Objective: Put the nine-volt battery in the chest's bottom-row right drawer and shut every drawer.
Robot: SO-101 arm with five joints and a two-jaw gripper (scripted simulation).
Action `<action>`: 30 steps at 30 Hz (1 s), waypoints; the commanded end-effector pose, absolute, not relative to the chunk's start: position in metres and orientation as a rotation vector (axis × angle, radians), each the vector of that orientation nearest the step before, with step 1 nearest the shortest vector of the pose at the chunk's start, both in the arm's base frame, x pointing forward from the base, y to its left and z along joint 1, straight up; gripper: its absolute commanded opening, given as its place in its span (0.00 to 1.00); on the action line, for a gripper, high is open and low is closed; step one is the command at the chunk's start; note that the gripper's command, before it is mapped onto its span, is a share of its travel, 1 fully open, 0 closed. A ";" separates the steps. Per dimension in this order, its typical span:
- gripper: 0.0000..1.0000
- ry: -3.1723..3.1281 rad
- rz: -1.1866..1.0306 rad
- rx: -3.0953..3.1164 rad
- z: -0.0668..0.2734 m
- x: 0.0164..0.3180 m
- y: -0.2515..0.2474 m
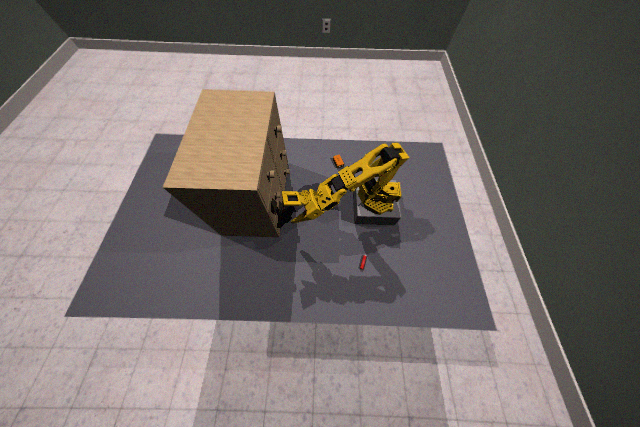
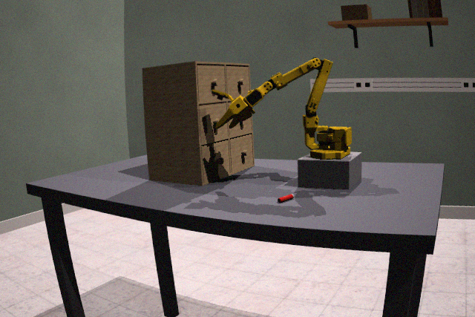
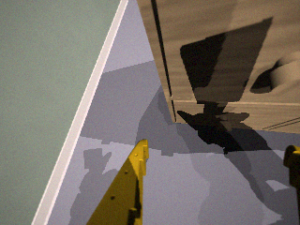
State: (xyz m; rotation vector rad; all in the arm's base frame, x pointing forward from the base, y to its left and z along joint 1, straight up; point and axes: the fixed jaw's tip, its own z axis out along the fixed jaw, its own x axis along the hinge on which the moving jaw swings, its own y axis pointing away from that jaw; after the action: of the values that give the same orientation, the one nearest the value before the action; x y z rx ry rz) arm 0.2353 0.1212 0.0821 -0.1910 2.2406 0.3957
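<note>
The wooden chest [image 1: 227, 158] stands on the table with two columns of three drawers, all shut, also in the exterior view [image 2: 197, 122]. The bottom right drawer [image 2: 241, 152] is shut. The nine-volt battery [image 1: 338, 160], small and orange, lies on the table behind the arm, to the right of the chest; it is hidden in the other views. My gripper [image 1: 286, 210] is half open and empty. It hangs close in front of the chest's left column at about middle-row height [image 2: 217, 110]. In the wrist view the fingers point down at the chest's lower front [image 3: 225, 61].
A small red cylinder [image 1: 363, 261] lies on the table in front of the arm's grey base block [image 2: 329, 171]. The table's left edge [image 3: 80, 131] shows in the wrist view. A wall shelf hangs far behind.
</note>
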 end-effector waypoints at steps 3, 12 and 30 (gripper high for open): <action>0.50 2.317 0.272 -0.147 0.081 0.225 0.085; 0.50 2.404 0.155 -0.086 0.076 0.209 0.051; 0.50 2.614 -0.045 0.073 0.061 0.153 -0.006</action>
State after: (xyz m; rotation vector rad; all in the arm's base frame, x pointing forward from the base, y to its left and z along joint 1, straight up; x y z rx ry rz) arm 0.1687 0.0034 0.0634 0.0465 2.5755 -0.0066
